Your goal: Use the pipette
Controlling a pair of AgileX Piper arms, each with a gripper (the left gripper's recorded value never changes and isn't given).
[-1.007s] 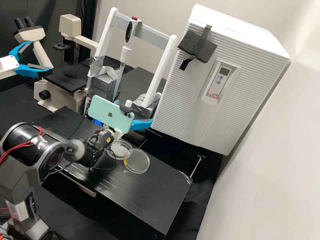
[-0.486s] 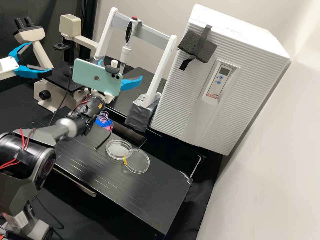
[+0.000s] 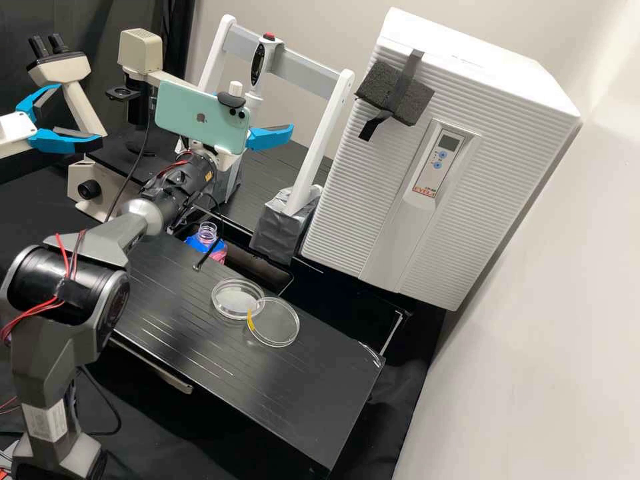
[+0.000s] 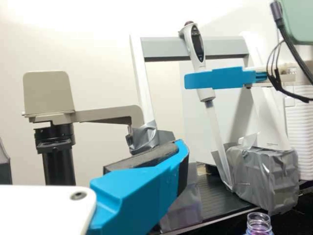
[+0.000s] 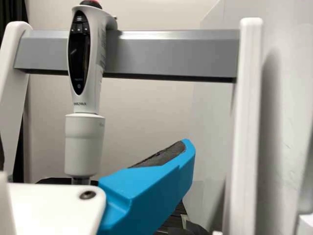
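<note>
A white ribbed cabinet [image 3: 467, 167] stands just right of the pipette stand [image 3: 303, 70] in the high view. The black surface [image 3: 287, 393] lies in front of the stand, and a microscope [image 3: 100, 180] sits to the stand's left. The right gripper [image 3: 252, 113], carrying a mint phone [image 3: 200, 120], hovers at the stand's front. Its fingers [image 3: 270, 137] are spread and clear of the pipette [image 3: 259, 59], which hangs from the stand's grey crossbar. The left gripper [image 3: 80, 115], fingers released, is well left of the stand, by the microscope. Two clear dishes [image 3: 237, 297] touch on the surface. A pink-filled bottle [image 3: 210, 239] stands between them and the stand.
</note>
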